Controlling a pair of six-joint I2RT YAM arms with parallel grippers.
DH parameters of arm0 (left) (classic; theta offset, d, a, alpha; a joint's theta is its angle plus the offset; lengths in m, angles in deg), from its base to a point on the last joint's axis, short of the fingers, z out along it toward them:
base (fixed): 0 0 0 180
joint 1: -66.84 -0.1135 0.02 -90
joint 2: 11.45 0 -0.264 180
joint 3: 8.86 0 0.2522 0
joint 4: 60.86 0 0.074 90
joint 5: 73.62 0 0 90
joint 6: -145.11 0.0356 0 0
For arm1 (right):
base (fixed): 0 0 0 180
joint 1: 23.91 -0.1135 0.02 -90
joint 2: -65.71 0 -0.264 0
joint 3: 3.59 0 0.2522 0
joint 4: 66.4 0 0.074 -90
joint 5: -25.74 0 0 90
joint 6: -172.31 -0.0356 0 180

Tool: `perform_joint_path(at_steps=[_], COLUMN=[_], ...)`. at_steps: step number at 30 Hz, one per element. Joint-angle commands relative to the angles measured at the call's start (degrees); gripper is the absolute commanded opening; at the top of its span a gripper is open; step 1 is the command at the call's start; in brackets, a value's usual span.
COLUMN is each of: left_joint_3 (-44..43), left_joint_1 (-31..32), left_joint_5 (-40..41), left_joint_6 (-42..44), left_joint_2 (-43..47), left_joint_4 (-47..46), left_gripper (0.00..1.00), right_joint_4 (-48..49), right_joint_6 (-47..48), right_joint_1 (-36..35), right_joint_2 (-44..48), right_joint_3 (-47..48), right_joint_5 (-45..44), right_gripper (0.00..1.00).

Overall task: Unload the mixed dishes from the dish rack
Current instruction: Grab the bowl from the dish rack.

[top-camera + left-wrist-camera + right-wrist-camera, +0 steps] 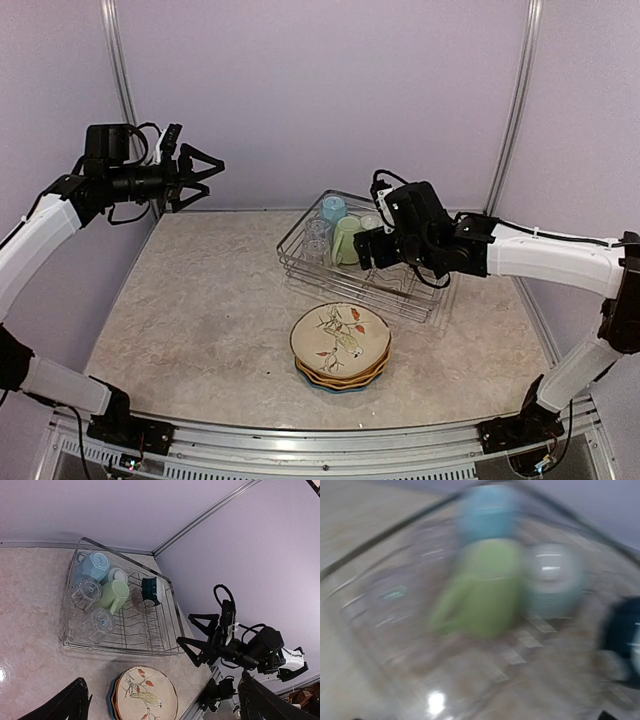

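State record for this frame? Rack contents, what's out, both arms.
rack: dish rack, toward the back of the table
in rack: light blue mug, pale green mug, two clear glasses, dark mug
out: plate stack in front of rack, bird-print plate on top
left gripper: raised far left, fingers open, empty
right gripper: above rack, fingers open, empty
right wrist view: blurred

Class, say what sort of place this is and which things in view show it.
Probably a robot test booth staged as a kitchen counter: plain lilac panel walls, a left arm and right arm mounted at the table edge, a wire dish rack behind stacked plates.
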Motion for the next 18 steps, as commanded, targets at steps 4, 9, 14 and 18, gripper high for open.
perform_joint_path(at_steps=[4, 9, 14, 18], left_joint_3=[1.0, 1.2, 1.4, 1.5], left_joint_1=[1.2, 2.3, 2.7, 2.8], left_joint_5=[-1.5, -1.5, -2.1, -2.8], left_joint_6=[-0.7, -0.9, -1.4, -1.9], left_joint_2=[0.1, -0.3, -0.9, -1.6], left_joint_4=[-1.5, -1.6, -2.0, -2.3], left_gripper=[0.99, 0.99, 0.99, 0.99], right_joint_4=[-9.0, -13.6, -19.3, -22.5], right_joint_6=[-9.1, -9.4, -13.2, -12.8], right_joint_1=[9.8, 15.1, 18.5, 18.9], right_joint_2=[-6.0, -11.9, -17.8, -24.8], right_joint_3=[7.7, 12.6, 19.3, 25.7], right_joint_5=[-12.7, -13.3, -15.0, -13.8], right_gripper=[1.0, 1.0, 1.0, 1.0])
